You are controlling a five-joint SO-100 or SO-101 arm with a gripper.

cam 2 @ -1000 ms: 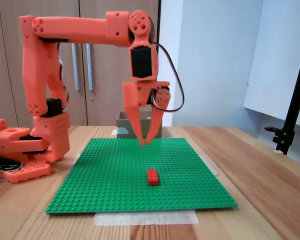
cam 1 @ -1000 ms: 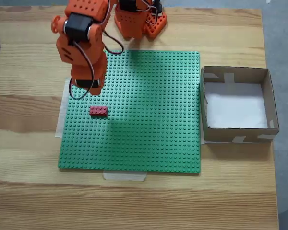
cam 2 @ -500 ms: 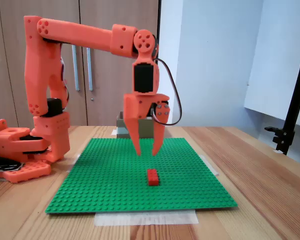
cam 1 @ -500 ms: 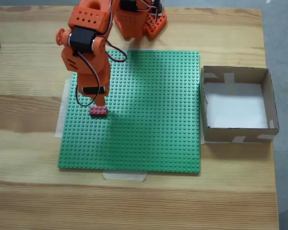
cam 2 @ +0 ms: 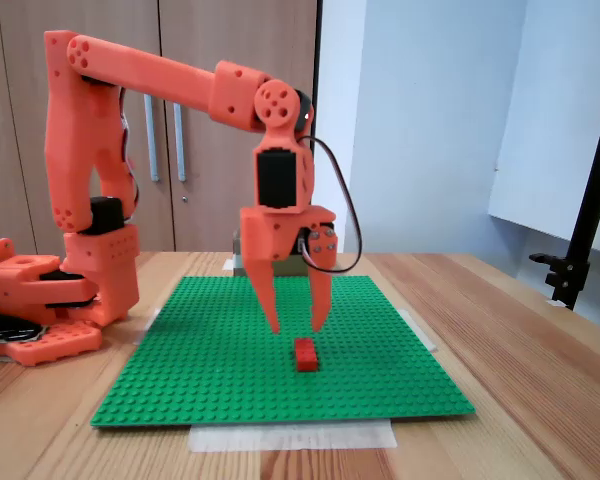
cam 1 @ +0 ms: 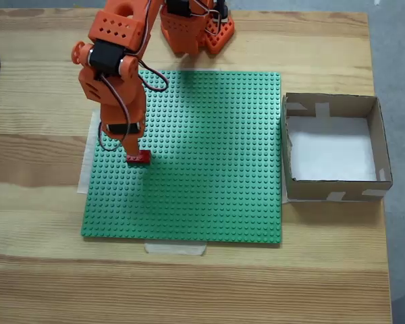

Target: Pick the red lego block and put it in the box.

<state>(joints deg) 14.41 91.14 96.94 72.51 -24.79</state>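
The red lego block [cam 1: 142,158] [cam 2: 305,354] lies on the left part of the green baseplate [cam 1: 209,175] [cam 2: 230,370]. My orange gripper [cam 1: 129,151] [cam 2: 296,327] hangs open just above the block, fingers pointing down and spread, with nothing between them. From above, the lower finger covers the block's left end. The box [cam 1: 332,104], brown cardboard with a white bottom, stands to the right of the baseplate in the view from above, and nothing is inside it. In the side view it is mostly hidden behind the gripper.
The arm's orange base [cam 1: 196,30] [cam 2: 40,300] sits at the table's far edge by the baseplate. Bare wooden table [cam 1: 202,283] surrounds the plate. A black stand [cam 2: 580,230] rises at the right in the side view.
The gripper has come down towards the red block and its fingers have spread wider. The block and the box have not moved.
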